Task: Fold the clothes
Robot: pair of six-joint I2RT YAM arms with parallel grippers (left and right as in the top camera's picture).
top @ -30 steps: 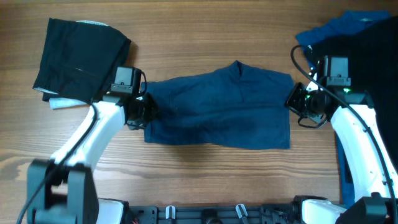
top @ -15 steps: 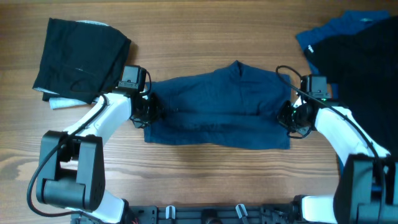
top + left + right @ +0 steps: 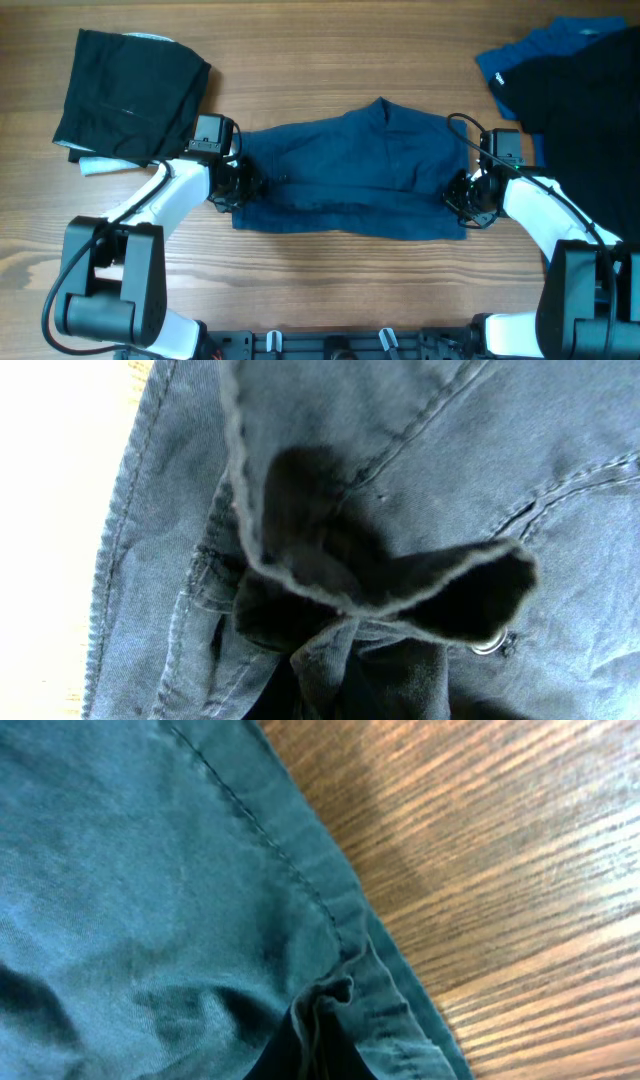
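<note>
A dark navy blue cloth garment (image 3: 350,178) is spread flat across the middle of the wooden tabletop (image 3: 330,290), its long side running from left to right. The left claw (image 3: 240,186) is set at the garment's left edge and the right claw (image 3: 464,197) at its right edge, nearer the near right corner of the cloth, so that the garment lies stretched between the two.

Both claws are clenched on the cloth. In the left wrist view the fingers themselves are hidden, but the navy fabric (image 3: 400,440) is gathered into a raised fold that narrows towards the bottom centre, and a small pale metal button (image 3: 488,644) is seen just beside that bunch. In the right wrist view the stitched hem (image 3: 130,870) is crumpled at the bottom centre, with bare wood (image 3: 500,870) beyond it.

A black folded cloth garment (image 3: 125,95) lies at the far left corner of the tabletop, apart from the navy one. A heap of black and brighter blue cloth (image 3: 585,120) is piled at the far right corner and along the right edge.
</note>
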